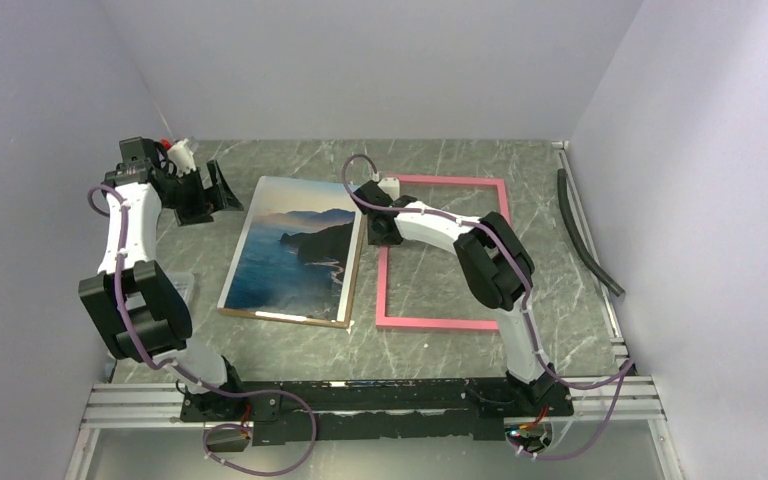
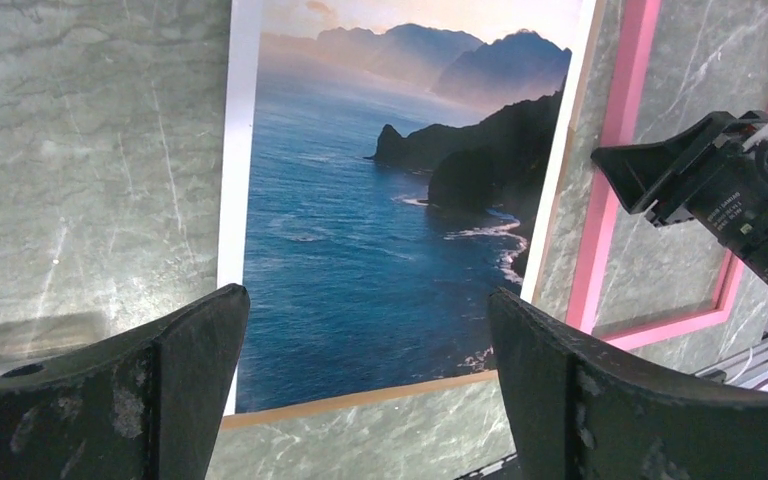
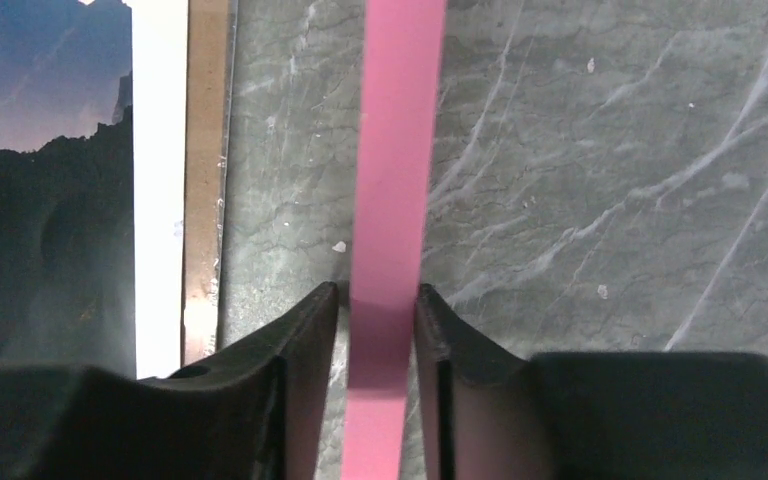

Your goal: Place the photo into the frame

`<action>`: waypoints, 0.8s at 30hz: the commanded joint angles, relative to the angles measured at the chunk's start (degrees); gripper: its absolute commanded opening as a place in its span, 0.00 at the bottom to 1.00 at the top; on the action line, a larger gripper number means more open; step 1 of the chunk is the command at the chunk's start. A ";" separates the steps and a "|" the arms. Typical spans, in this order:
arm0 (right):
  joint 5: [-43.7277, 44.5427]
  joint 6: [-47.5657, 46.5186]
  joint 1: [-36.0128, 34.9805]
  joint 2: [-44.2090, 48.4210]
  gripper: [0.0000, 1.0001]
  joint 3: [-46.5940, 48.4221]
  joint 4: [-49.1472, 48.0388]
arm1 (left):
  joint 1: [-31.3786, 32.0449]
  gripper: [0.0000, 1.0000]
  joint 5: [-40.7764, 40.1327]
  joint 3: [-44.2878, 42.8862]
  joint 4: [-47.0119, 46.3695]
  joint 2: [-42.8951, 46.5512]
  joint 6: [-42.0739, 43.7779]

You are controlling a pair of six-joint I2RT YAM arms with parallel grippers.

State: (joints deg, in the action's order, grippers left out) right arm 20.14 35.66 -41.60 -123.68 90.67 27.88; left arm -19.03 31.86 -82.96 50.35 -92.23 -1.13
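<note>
Grips the frame [image 1: 440,322] with the right gripper [image 1: 380,228], fingers [image 3: 300,350] pinched against either side of the pink left rail (clearest in the right wrist view, where the rail runs straight up between them). Has the frame lying flat on the grey marbled table [image 1: 460,160], right of centre, pink face up, with the stone's veining visible through the opening.

Holds the left gripper [image 1: 215,190] spread wide and grasping nothing. Poised above the table at the far left, just beyond the far left corner of the photo [image 1: 295,255] and angled down toward it.

Shows the photo face up, left of centre: blue sea, dark headlands, pale sky, white border. Rests it on a brown backing board [image 1: 280,318] (only a thin brown strip peeks out along the near and right edges). Sets photo and board just beside the frame's left rail, with a narrow band of bare table between, not touching where the right wrist view shows the gap. Slants the pair a little, near end swung leftward, far end closer to the frame.
</note>
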 commanded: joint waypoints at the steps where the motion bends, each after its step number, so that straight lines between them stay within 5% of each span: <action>1: -3.99 2.80 -0.79 2.03 0.32 1.74 2.08 | 0.95 0.95 2.18 1.59 0.32 3.30 0.42; 12: -14.48 10.18 -1.46 11.61 0.22 19.17 10.64 | 7.44 0.95 -2.30 4.63 -0.52 5.27 4.00; 24: -27.33 18.36 -1.12 17.19 0.23 24.55 6.39 | 18.54 0.95 0.51 2.76 -2.50 9.87 -0.08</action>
State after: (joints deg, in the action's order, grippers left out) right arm -1.89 50.92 -42.89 -109.40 112.36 38.00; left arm -2.17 29.21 -78.08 49.95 -86.26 1.23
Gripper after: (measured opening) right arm 0.290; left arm 0.947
